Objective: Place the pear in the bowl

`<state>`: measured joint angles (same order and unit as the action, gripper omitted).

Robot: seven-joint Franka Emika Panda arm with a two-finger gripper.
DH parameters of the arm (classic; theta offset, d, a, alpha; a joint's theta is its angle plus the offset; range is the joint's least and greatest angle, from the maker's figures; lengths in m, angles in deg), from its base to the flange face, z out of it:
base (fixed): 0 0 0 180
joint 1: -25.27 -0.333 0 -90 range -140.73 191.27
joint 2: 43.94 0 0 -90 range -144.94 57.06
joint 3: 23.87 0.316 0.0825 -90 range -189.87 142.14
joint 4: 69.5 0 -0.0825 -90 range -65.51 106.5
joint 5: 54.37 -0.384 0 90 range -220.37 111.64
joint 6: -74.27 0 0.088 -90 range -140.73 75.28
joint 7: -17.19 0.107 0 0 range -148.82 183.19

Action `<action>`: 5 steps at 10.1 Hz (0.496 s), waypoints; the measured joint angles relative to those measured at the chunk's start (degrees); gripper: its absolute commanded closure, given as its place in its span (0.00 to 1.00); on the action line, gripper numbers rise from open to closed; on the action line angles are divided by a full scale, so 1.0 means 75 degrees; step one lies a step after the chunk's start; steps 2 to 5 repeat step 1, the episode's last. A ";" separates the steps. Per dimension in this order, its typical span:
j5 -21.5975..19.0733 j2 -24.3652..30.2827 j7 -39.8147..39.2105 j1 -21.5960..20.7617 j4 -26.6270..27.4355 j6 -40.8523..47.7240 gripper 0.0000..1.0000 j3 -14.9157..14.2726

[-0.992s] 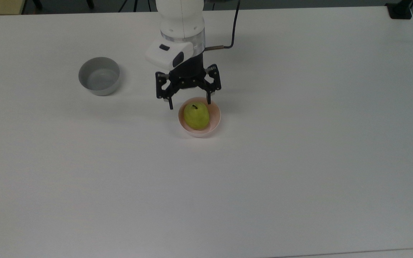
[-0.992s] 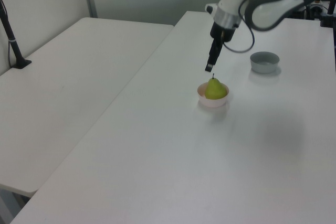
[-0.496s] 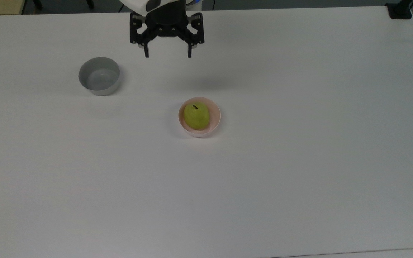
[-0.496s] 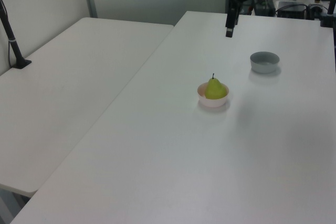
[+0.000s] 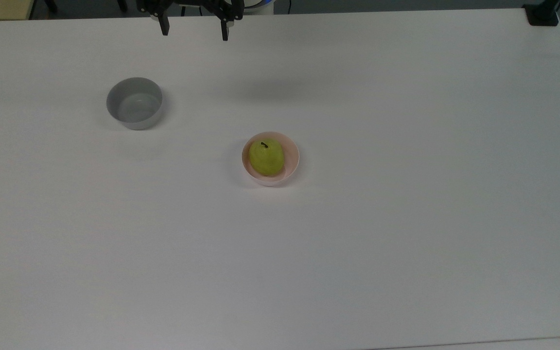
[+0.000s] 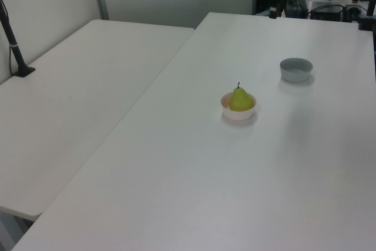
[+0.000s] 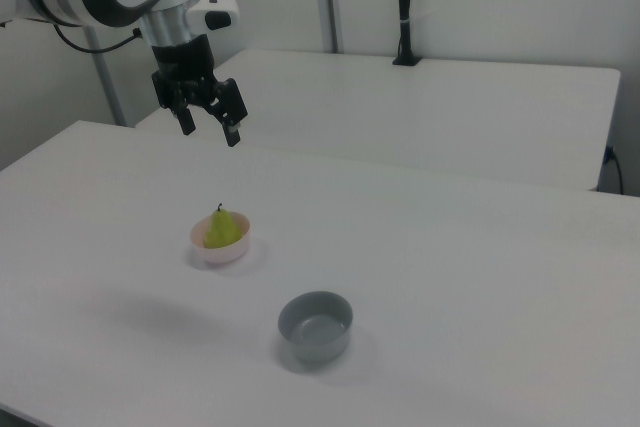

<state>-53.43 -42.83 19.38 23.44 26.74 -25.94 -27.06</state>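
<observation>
The yellow-green pear (image 5: 266, 157) with its dark stem sits upright inside the pale pink bowl (image 5: 292, 166) near the middle of the white table. The same pear (image 6: 241, 100) and bowl (image 6: 238, 113) show in the left view, and pear (image 7: 224, 228) and bowl (image 7: 222, 251) in the right view. My gripper (image 5: 193, 28) hangs open and empty at the top view's upper edge, high above the table and well away from the bowl. In the right view the gripper (image 7: 209, 133) hovers up and to the left of the pear, fingers spread wide.
A grey straight-sided bowl (image 5: 134, 103) stands empty to the top view's left of the pink bowl, also grey bowl (image 7: 316, 326) in the right view. A second white table (image 6: 76, 86) adjoins this one on the left view's left. A black post (image 7: 403, 7) rises from it.
The open gripper has lifted away from just above the pear and drawn back toward the top view's upper edge. Pear and bowls have not moved.
</observation>
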 measured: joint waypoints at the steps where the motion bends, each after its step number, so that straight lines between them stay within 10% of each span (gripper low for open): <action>1: -0.0036 -0.0035 0.0000 -0.0010 -0.0004 -0.0044 0.00 0.0004; 5: -0.0036 -0.0035 0.0000 -0.0010 -0.0004 -0.0044 0.00 0.0004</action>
